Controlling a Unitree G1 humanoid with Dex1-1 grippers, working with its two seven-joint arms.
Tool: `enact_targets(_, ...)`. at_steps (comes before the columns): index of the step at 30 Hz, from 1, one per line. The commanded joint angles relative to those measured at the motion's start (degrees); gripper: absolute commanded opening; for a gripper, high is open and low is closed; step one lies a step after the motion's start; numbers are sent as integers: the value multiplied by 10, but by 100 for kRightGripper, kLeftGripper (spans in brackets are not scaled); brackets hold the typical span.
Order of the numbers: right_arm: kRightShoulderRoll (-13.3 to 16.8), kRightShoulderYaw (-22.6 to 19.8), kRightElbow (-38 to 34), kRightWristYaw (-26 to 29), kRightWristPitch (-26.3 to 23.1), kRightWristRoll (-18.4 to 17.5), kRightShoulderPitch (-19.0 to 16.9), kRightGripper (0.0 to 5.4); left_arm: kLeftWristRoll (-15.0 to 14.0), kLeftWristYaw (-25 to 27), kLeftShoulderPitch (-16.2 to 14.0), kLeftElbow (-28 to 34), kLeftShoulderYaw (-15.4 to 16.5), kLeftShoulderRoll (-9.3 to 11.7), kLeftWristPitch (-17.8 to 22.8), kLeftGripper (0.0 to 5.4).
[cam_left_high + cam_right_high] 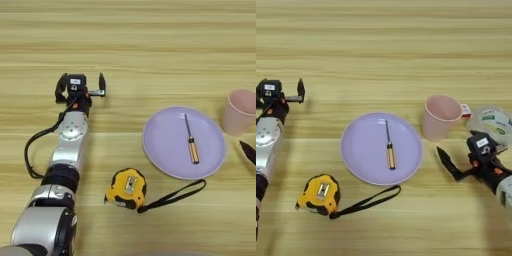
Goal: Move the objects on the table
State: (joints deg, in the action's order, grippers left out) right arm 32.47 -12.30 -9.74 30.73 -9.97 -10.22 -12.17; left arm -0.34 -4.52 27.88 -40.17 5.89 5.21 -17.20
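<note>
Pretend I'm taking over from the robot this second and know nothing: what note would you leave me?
Left claw: open, empty, over bare table at far left, away from everything.
Right claw: open, empty, just near-side of the tape roll and to the right of the pink cup.
Cup stands upright right of the lavender plate; the tape roll lies flat just right of the cup.
A screwdriver lies on the plate; a yellow tape measure sits nearer, to the left.
Done: nothing is held.
Left: grasp and move the cup and tape roll.

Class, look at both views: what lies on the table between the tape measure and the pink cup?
Between the tape measure and the pink cup sits the lavender plate with a small screwdriver on it, clearest in the right eye view.
</note>
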Motion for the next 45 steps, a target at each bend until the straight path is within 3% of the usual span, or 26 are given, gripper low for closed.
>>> enact_targets(1,30,-22,-31,7,-2,10,-8,536,4,-3,9,-6,-1,-1,1,540)
enact_targets(10,75,-66,-9,15,7,19,24,536,4,-3,9,-7,-1,-1,1,540)
enact_targets(16,96,-38,75,40,6,30,83,536,4,-3,10,-9,-1,-2,0,540)
enact_targets(20,95,-18,129,63,8,27,113,536,4,-4,10,-7,-2,-2,1,540)
enact_targets(27,93,14,172,83,15,40,129,536,5,-4,9,-6,-2,-3,1,540)
enact_targets(45,85,32,307,53,2,69,190,536,4,-5,9,-6,-3,-3,1,540)
